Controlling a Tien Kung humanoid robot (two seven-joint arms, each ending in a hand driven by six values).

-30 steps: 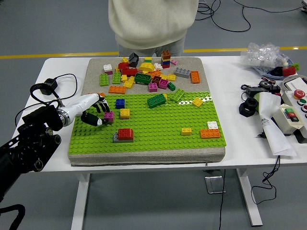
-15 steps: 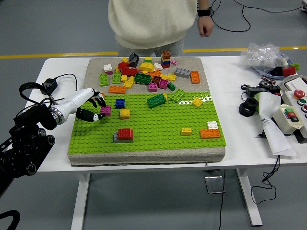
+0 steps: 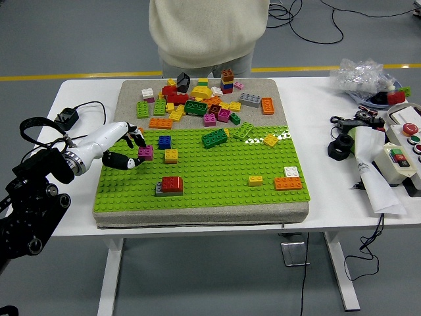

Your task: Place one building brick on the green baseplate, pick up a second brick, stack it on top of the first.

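Observation:
The green baseplate (image 3: 217, 178) covers the near part of a grey mat. A red brick stacked on a grey brick (image 3: 170, 185) stands at its lower left. My left hand (image 3: 131, 150) reaches in from the left over the plate's left edge, fingers curled on a small magenta brick (image 3: 145, 153), held just above the studs. A blue brick (image 3: 164, 141) and a yellow brick (image 3: 171, 156) sit right beside it. The right arm is out of view.
Several loose bricks (image 3: 197, 102) lie on the grey mat behind the plate. More bricks (image 3: 287, 181) stand on the plate's right. A person (image 3: 207, 33) stands at the far side. A control box (image 3: 398, 155), paper and black parts lie at the table's right.
My left hand has moved up a little, carrying the magenta brick with it. The person's hand seen briefly at the top right is gone.

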